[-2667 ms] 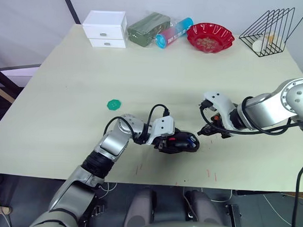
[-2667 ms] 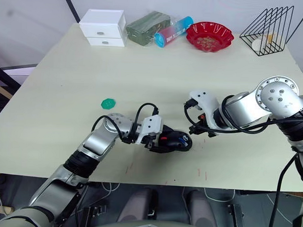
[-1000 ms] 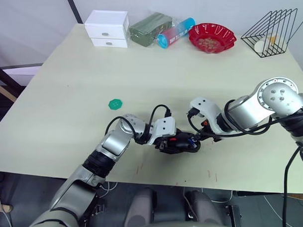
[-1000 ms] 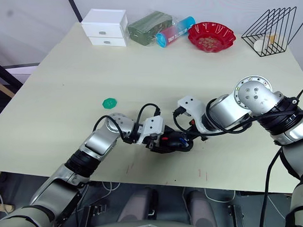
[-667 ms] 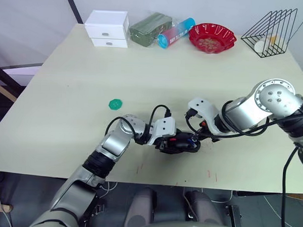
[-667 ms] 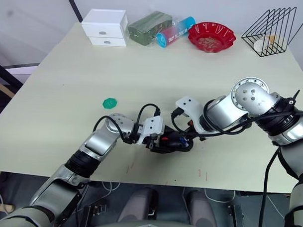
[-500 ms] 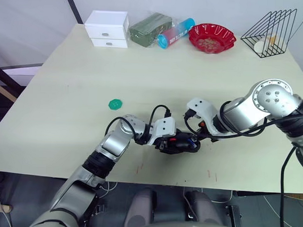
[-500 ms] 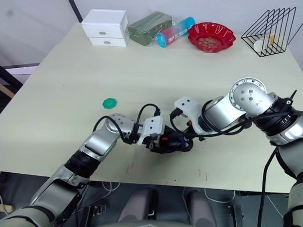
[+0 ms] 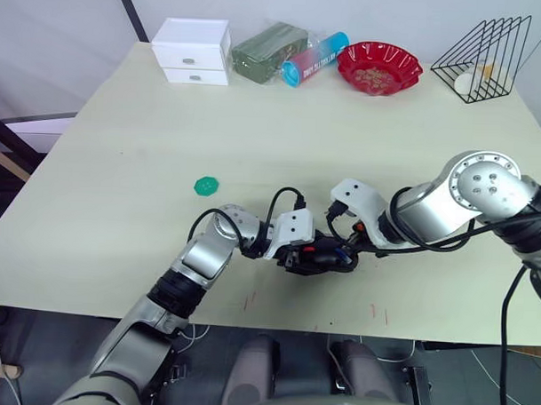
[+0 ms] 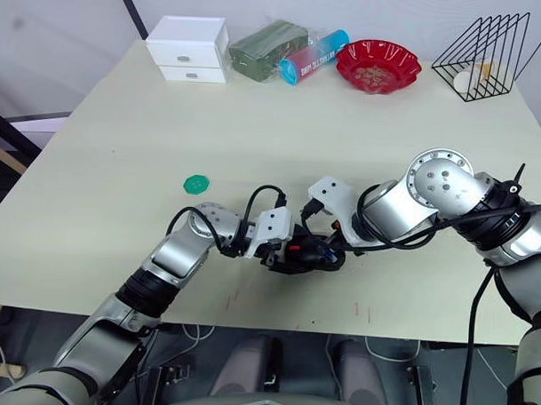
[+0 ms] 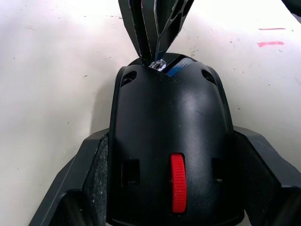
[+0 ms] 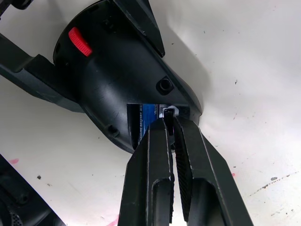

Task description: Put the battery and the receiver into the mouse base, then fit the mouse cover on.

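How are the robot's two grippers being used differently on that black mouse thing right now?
The left gripper stands with its fingers spread wide, one on each side of the mouse base, clamping it. The right gripper has its fingers pinched nearly together, tips at the base's open end beside the blue-labelled battery. The left one grips the base; the right one pokes into it. Both have black fingers and meet at the base.

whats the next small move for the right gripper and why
Probably ease the right gripper a little deeper: its closed tips pinch a small piece at the slot beside the battery in the mouse base, which the left gripper clamps.
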`<state>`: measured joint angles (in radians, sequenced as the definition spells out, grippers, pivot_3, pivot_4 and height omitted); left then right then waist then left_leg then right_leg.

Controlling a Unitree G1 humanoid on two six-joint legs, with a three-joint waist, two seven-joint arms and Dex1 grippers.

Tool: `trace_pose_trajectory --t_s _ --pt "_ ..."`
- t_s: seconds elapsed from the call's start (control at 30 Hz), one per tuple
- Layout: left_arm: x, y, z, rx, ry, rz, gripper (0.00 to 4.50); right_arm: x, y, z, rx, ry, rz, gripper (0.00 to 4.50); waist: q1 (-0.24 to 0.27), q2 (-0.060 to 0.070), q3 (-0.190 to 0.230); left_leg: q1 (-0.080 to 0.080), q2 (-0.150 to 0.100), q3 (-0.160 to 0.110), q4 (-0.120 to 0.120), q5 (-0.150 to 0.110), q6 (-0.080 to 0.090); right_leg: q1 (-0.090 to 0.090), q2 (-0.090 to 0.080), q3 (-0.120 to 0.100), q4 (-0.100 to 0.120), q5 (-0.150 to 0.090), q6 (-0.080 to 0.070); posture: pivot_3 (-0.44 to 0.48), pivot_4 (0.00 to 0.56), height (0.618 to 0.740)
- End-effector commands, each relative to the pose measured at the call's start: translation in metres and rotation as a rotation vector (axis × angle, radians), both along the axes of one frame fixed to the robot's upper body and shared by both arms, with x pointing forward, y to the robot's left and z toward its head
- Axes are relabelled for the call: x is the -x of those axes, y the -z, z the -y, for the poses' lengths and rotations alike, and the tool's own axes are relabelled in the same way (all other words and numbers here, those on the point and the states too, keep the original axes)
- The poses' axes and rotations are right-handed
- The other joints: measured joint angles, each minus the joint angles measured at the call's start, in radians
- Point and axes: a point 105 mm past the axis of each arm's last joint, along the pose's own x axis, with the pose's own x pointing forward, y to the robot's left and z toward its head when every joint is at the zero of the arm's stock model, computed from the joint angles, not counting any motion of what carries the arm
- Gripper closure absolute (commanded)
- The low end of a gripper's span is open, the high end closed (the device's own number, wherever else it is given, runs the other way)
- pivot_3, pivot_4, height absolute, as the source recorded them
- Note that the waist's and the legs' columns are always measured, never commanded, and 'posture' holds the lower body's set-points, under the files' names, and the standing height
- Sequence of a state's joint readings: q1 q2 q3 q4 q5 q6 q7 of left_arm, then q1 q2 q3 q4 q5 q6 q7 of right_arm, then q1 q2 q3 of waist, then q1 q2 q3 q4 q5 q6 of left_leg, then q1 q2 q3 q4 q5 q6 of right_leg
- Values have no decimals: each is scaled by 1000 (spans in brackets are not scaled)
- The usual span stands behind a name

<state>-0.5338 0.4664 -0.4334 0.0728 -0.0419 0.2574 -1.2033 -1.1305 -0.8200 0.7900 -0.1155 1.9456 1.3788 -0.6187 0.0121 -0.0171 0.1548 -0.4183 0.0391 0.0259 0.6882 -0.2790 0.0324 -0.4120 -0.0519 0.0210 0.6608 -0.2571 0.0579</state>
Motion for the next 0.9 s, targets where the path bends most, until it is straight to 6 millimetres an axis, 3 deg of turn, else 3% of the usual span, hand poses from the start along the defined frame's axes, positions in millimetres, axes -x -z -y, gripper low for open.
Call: trace_pose_trajectory --t_s 0.03,0.9 --pt "6 15 1 -46 13 -44 1534 11 5 -3 -10 -37 -29 4500 0 0 0 0 0 0 0 0 0 0 0 0 0 0 0 0 150 740" --pt "7 15 1 -52 22 -49 1534 14 9 -7 -41 -21 -21 4500 -1 0 0 0 0 -1 0 0 0 0 0 -1 0 0 0 0 150 740"
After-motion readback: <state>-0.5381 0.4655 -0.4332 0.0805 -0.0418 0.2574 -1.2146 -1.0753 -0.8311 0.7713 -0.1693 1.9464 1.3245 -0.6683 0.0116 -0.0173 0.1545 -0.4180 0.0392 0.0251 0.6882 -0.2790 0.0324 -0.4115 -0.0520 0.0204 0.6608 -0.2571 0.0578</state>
